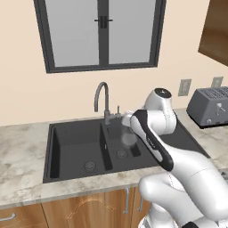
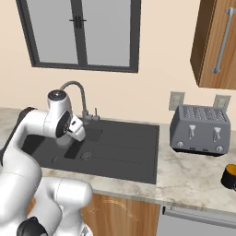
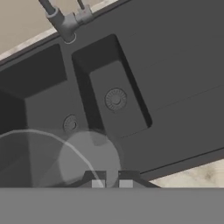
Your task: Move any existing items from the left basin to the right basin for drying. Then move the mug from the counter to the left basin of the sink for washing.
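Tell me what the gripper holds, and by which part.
The gripper holds the clear glass by its side wall, above the sink.

Base views flank the sink [image 1: 80, 147]; hand view looks down, close.

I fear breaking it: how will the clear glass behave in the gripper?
The glass looks thin, smooth and see-through: probably light, slippery, fragile. The gripper seems to pinch only its wall, so it may tilt or slip.
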Tool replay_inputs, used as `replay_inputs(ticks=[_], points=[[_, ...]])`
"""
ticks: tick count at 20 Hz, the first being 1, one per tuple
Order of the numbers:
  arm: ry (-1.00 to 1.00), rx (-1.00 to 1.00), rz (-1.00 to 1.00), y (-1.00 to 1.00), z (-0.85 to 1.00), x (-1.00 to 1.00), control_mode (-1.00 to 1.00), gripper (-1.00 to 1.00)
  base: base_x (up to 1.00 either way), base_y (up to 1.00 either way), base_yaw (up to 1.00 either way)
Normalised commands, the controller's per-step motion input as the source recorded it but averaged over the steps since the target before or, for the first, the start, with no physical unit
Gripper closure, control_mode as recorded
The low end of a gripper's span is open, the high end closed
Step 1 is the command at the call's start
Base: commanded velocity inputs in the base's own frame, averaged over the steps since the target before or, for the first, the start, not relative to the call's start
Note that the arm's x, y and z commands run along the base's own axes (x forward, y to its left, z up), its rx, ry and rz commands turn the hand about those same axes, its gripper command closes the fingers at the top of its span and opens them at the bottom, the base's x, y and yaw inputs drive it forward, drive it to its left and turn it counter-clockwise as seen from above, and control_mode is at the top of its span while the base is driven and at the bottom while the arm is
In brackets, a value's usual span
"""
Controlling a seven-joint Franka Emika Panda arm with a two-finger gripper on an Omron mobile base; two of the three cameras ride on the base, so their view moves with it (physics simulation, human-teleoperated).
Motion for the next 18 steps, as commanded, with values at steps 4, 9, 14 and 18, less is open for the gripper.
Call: replay_inputs(ticks=[4, 9, 14, 18], points=[[0.00, -0.05, 0.00, -0.16, -0.27, 0.19, -1.00, 1.00, 0.00, 0.00, 0.00], [0.01, -0.07, 0.00, -0.04, -0.46, 0.25, -1.00, 1.00, 0.00, 0.00, 0.00], [0.00, -0.06, 0.00, -0.06, -0.44, 0.19, -1.00, 1.00, 0.00, 0.00, 0.00], [0.00, -0.02, 0.00, -0.06, -0.32, 0.18, -1.00, 1.00, 0.00, 0.00, 0.00]])
